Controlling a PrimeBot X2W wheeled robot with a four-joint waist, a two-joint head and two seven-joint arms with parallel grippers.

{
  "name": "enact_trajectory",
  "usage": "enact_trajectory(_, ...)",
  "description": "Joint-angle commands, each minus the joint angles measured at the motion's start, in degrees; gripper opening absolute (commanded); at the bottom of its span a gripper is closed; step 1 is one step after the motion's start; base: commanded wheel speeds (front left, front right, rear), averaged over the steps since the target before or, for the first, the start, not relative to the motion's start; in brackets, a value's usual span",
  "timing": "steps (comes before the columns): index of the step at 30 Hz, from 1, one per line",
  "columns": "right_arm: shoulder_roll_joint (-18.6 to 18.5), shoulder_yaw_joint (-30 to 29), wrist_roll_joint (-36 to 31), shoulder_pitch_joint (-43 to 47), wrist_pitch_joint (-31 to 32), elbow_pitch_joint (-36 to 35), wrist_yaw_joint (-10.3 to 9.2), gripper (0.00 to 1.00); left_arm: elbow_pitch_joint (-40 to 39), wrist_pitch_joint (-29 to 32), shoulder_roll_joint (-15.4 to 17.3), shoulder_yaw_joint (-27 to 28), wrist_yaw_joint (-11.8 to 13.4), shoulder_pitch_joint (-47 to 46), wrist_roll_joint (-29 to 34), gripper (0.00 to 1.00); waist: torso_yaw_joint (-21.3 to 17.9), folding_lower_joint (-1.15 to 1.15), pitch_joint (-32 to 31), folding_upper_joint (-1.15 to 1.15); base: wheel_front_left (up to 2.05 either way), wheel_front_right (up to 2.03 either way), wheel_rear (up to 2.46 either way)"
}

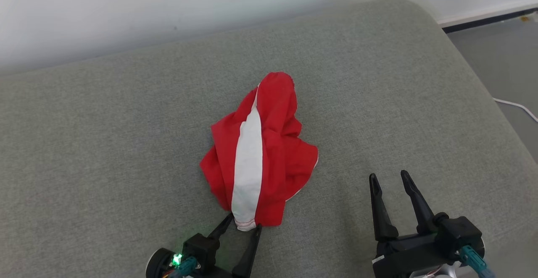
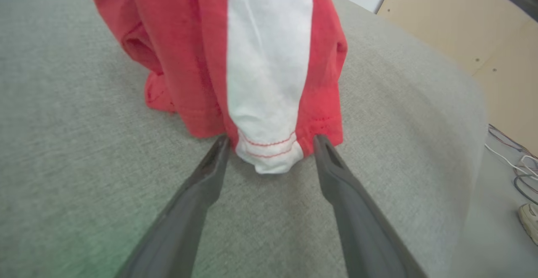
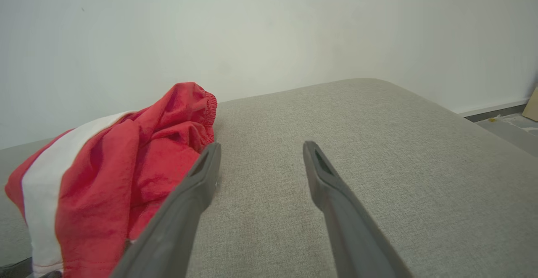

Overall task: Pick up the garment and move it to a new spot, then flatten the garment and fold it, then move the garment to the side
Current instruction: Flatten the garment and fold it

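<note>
Loosely heaped garment (image 1: 277,152) on cushion (image 1: 105,143), left claw (image 1: 244,221) spread

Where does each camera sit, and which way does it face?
Head view: on the head, looking down at the red garment on the cushion; left jaws and right jaws, open, at the bottom.
Left wrist view: on the left wrist, looking along the left jaws, tips flanking the garment's hem.
Right wrist view: on the right wrist, looking along the right jaws toward the wall.
Shared: all show the garment.
</note>
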Motion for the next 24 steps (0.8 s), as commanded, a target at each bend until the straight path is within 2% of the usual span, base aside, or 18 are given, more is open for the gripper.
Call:
enact_trajectory(1,0.20,-0.02,0.51,-0.35,-0.05,-0.19,-0.13,1.00,0.50,-0.19,-0.10,-0.03,0.12,-0.78,-0.26,1.00,-0.39,-0.01,0.38,-0.01,0.00,0.00,0.00)
enact_trajectory(2,0.20,-0.14,0.47,-0.35,-0.05,-0.25,-0.13,1.00,1.16,-0.19,-0.27,0.05,0.12,-1.10,-0.42,0.76,-0.41,-0.01,0.42,-0.01,0.00,0.00,0.00)
enact_trajectory(3,0.20,-0.31,0.46,-0.34,-0.05,-0.33,-0.13,1.00,1.62,-0.19,-0.42,0.00,0.12,-1.45,-0.37,0.24,-0.39,-0.01,0.40,-0.01,0.00,0.00,0.00)
enact_trajectory(4,0.20,-0.47,0.52,-0.29,-0.05,-0.54,-0.13,1.00,1.96,-0.19,-0.57,0.00,0.12,-1.74,-0.21,0.00,-0.30,-0.01,0.31,-0.01,0.00,0.00,0.00)
enact_trajectory(11,0.21,-1.48,0.62,1.17,-0.05,-0.49,-0.13,1.00,-2.10,-0.19,-0.20,4.21,0.41,-0.84,1.33,0.00,3.32,-0.01,-1.35,-0.01,0.00,0.00,0.00)
enact_trajectory(18,0.19,-0.96,0.77,2.27,-0.05,0.04,-0.13,1.00,-10.38,-0.19,4.05,10.44,2.29,2.20,3.78,0.00,9.93,-0.01,-3.98,-0.01,0.00,0.00,0.00)
enact_trajectory(24,0.19,-0.58,0.62,2.99,-0.05,0.47,-0.13,1.00,-15.23,-0.19,7.39,15.26,4.34,6.25,3.14,0.00,13.25,-0.01,-5.47,-0.01,0.00,0.00,0.00)
